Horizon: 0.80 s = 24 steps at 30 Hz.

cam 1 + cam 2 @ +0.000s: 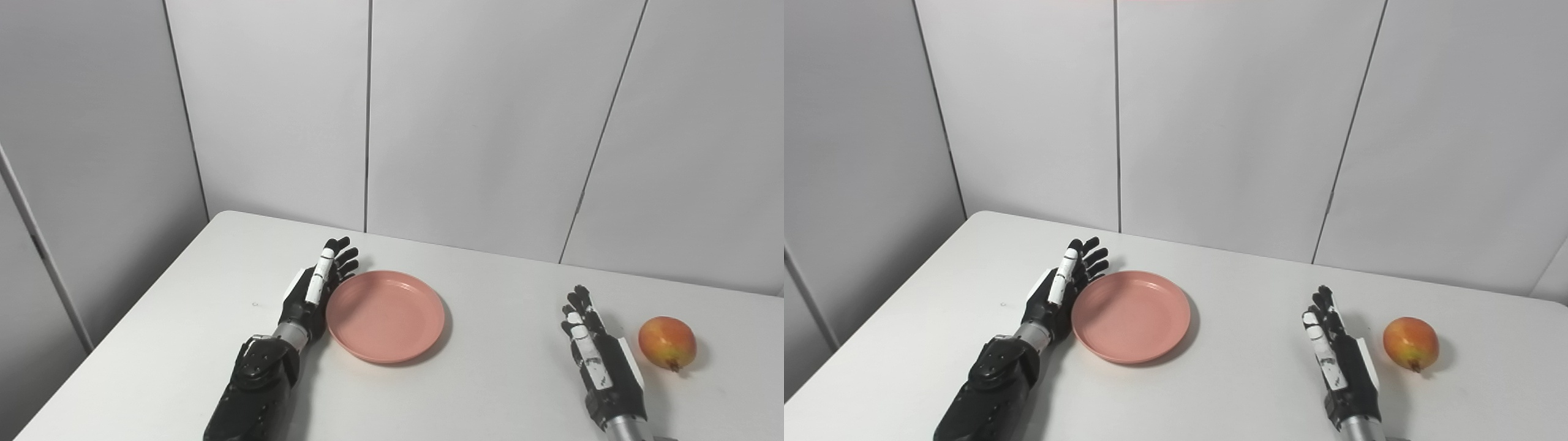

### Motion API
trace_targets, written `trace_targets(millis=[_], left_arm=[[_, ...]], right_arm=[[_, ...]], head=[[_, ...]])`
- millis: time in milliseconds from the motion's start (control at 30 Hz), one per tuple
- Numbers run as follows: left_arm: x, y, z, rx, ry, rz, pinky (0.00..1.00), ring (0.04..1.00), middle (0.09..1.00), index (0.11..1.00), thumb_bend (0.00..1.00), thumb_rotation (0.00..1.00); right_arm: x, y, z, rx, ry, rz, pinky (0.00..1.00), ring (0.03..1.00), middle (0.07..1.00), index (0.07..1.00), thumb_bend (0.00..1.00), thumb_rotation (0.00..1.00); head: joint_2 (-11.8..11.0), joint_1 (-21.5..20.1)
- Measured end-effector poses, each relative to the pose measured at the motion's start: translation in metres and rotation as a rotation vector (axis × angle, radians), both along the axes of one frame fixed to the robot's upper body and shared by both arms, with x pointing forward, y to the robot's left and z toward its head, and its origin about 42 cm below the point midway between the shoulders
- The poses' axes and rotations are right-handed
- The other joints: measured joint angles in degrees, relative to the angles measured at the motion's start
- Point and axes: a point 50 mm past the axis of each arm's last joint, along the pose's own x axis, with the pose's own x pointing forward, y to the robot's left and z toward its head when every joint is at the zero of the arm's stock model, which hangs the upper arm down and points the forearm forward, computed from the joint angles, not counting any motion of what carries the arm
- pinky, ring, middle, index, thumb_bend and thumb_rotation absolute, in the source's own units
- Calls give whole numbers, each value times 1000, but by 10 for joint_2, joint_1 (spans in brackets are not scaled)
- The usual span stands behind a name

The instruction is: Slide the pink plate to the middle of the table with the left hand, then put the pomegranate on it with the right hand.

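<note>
No readable text, labels or numbers are seen.

No lettering, brand mark or digit is found on the round pink plastic plate (385, 316), the red-yellow pomegranate (667, 342), the white tabletop (490, 392) or the pale grey wall panels (478, 122); the white patches on the black robot hands are left plain, with nothing legible printed on them.

Black robot hand (309, 288), white panels
</note>
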Motion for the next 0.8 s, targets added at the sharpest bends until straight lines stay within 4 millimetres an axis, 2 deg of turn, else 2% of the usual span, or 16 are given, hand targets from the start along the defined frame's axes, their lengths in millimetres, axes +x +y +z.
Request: trace_targets(millis=[333,500,667,800], left_arm=[[-9,-15,1,-110,12,-35,934,941,940,938,560,1000],[-17,-27,0,-142,17,-57,969,963,957,952,572,1000],[-19,-30,-2,-140,20,-86,992,980,976,969,571,1000],[-19,-30,-2,-140,21,-84,963,962,963,953,573,1000]], right_arm=[[-2,9,0,14,6,-4,989,986,1000,1000,565,791],[-2,13,0,15,8,4,1000,991,1000,1000,554,790],[-2,17,0,15,8,3,976,981,1000,1000,542,789],[0,21,-1,2,13,4,973,976,1000,1000,532,809]], head=[[9,-48],[14,-74],[14,-93],[17,-111]])
